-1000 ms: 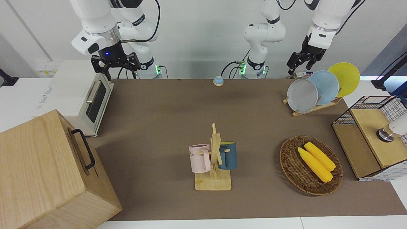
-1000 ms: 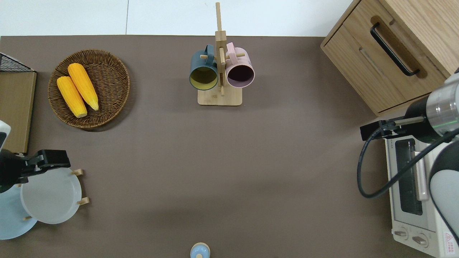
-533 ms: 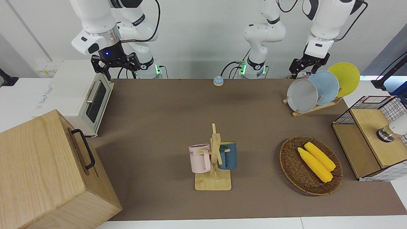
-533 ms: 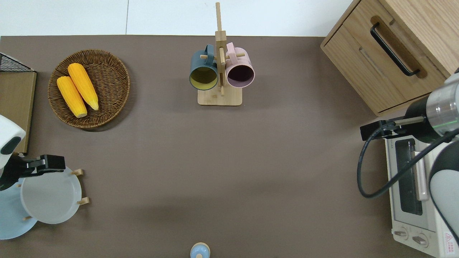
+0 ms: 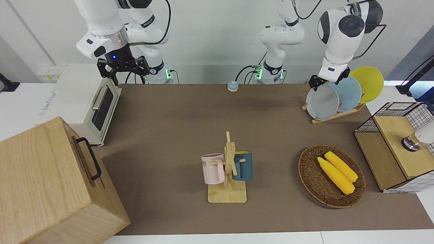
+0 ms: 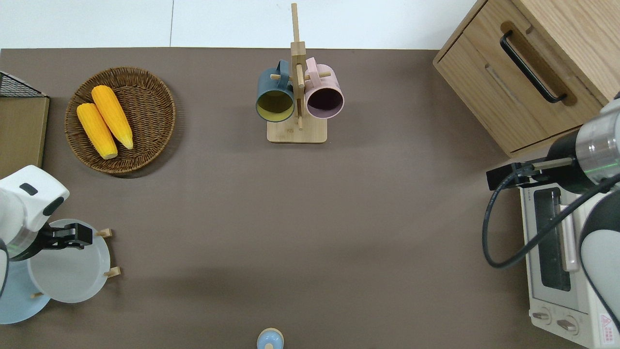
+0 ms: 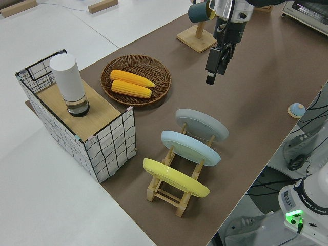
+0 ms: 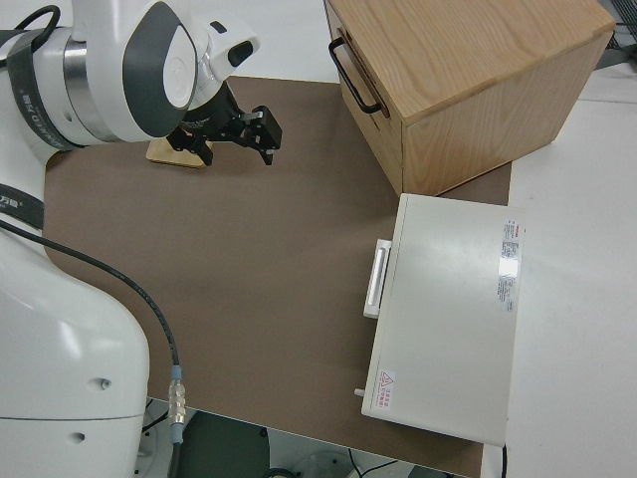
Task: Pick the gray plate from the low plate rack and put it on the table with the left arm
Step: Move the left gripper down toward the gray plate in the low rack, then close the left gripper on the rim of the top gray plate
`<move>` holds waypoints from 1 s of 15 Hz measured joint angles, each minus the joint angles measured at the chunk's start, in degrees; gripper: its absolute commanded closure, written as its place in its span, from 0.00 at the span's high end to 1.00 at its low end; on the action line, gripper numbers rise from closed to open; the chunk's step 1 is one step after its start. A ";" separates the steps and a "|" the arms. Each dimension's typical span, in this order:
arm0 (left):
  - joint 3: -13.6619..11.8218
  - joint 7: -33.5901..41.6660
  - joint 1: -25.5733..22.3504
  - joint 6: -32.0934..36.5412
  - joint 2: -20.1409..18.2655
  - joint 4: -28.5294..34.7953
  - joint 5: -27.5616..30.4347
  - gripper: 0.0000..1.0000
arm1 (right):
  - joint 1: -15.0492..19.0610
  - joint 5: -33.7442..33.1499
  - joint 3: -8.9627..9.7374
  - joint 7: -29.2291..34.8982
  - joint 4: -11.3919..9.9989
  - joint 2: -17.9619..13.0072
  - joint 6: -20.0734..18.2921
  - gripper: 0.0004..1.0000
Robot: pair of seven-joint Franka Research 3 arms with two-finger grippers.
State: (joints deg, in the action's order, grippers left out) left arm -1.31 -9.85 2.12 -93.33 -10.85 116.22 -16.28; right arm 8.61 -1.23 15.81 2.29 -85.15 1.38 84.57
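The gray plate [image 5: 322, 102] leans in the slot of the low plate rack [image 5: 334, 116] farthest from the left arm's end of the table [image 5: 169, 135]. From overhead the gray plate [image 6: 68, 271] lies nearer to the robots than the wicker basket. My left gripper [image 6: 72, 235] hangs over the plate's upper rim, fingers pointing down and open, holding nothing. The left side view shows the left gripper [image 7: 214, 77] still clear above the gray plate [image 7: 202, 124]. My right gripper [image 5: 123, 67] is parked and open.
A light blue plate [image 5: 349, 91] and a yellow plate [image 5: 369, 83] fill the other rack slots. A wicker basket [image 5: 307, 176] of corn, a wire-framed shelf [image 5: 393, 145], a mug stand [image 5: 228, 195], a bell [image 5: 232, 86], a toaster oven [image 5: 88, 101] and a wooden cabinet [image 5: 47, 183] also stand here.
The left arm has swung in and lowered, bringing its gripper down close to the gray plate's upper rim. The plates and the right arm have not moved.
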 measured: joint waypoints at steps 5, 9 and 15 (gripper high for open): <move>-0.68 4.96 -1.76 0.01 1.42 2.15 -3.00 0.99 | 0.00 0.00 0.00 0.00 0.00 0.00 0.00 0.98; -1.12 5.73 -2.65 0.02 3.30 3.94 -6.11 0.99 | 0.00 0.00 0.00 0.00 0.00 0.00 0.00 0.98; -2.93 6.03 -3.35 -0.46 4.93 4.27 -7.64 0.72 | 0.00 0.00 0.00 0.00 0.00 0.00 0.00 0.98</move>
State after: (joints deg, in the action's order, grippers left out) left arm -4.24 -3.82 -1.23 -93.79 -5.92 120.50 -23.92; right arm 8.61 -1.23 15.81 2.29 -85.15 1.38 84.57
